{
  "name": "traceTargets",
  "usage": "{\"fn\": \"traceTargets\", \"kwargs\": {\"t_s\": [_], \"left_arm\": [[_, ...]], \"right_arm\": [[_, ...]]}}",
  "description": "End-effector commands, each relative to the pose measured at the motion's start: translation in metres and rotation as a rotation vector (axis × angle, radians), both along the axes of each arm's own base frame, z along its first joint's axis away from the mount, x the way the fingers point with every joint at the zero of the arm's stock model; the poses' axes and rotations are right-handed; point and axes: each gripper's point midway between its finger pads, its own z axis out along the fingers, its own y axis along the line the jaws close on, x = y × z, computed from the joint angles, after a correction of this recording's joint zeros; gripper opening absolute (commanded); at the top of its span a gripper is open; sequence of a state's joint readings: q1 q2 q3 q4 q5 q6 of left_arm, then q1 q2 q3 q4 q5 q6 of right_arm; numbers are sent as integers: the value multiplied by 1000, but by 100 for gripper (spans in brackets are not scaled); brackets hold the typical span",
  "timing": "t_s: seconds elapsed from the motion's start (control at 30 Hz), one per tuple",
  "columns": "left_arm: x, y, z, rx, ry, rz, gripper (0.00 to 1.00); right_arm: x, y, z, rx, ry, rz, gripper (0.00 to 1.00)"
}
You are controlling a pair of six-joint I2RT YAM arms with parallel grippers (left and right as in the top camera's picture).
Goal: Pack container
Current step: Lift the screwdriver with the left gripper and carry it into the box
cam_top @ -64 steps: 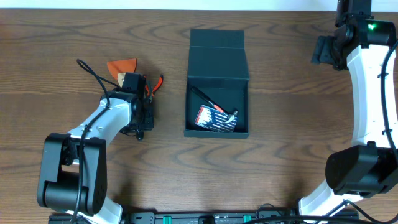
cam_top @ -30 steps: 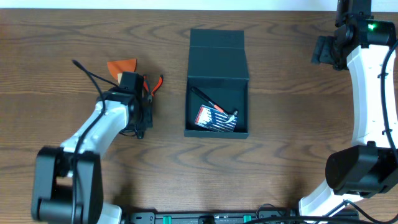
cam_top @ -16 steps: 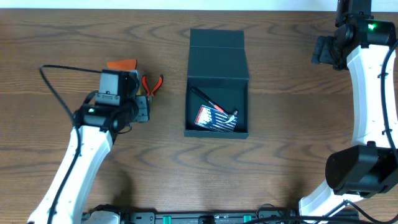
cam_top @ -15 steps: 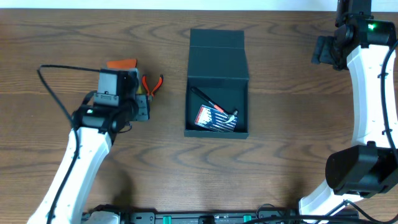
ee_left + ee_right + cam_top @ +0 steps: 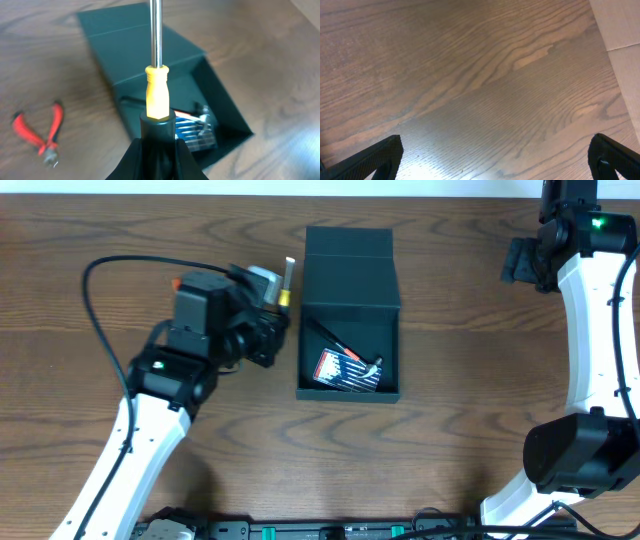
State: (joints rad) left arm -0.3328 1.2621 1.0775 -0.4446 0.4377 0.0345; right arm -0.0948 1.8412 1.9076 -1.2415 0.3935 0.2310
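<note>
The dark teal-green container (image 5: 350, 275) lies open at the table's middle, lid flap folded back; it also shows in the left wrist view (image 5: 125, 55). Inside lie a red-and-blue bit card (image 5: 348, 368) and a thin black tool (image 5: 326, 333). My left gripper (image 5: 268, 332) is shut on a screwdriver (image 5: 284, 292) with a yellow-and-black handle and steel shaft (image 5: 157, 95), held above the table just left of the container. In the left wrist view the jaws (image 5: 159, 150) clamp the black handle end. My right gripper (image 5: 495, 162) is open and empty over bare wood at the far right (image 5: 520, 260).
Red-handled pliers (image 5: 42, 134) lie on the wood left of the container; in the overhead view my left arm hides them. An orange item (image 5: 181, 282) peeks out behind the left arm. The table's right edge shows in the right wrist view (image 5: 620, 50).
My left gripper has risen from beside the pliers and moved right toward the container, carrying the screwdriver. The right arm has not moved.
</note>
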Motion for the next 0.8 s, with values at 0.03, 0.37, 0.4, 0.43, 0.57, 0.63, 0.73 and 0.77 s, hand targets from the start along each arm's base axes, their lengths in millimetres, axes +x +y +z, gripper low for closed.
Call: {"fn": "traceTargets", "kwargs": {"t_s": [0.03,0.37,0.4,0.43,0.57,0.63,0.73,0.77], "left_arm": [[-7,-35,0,58,-98,-195,6],[-12,-82,-64,117,11,-332,6],[-11,-84,-71,123,27,-336,6],[-10,-86,-80,129,43,-341,6],[-6,-89,-106,149,95,-343,6],[-5,-89,-116,156,120,-336,6],[-4,-89,-131,157,171,-309,6],[-3,-89,-136,157,189,-296,6]], "right_arm": [[1,-3,7,-11,-20,-14,99],[1,-3,7,-11,-20,-14,99],[1,-3,7,-11,-20,-14,99],[1,-3,7,-11,-20,-13,99],[1,-3,7,-11,-20,-13,99],[1,-3,7,-11,-20,-14,99],[1,-3,7,-11,-20,-14,99],[1,-3,7,-11,-20,-13,99]]}}
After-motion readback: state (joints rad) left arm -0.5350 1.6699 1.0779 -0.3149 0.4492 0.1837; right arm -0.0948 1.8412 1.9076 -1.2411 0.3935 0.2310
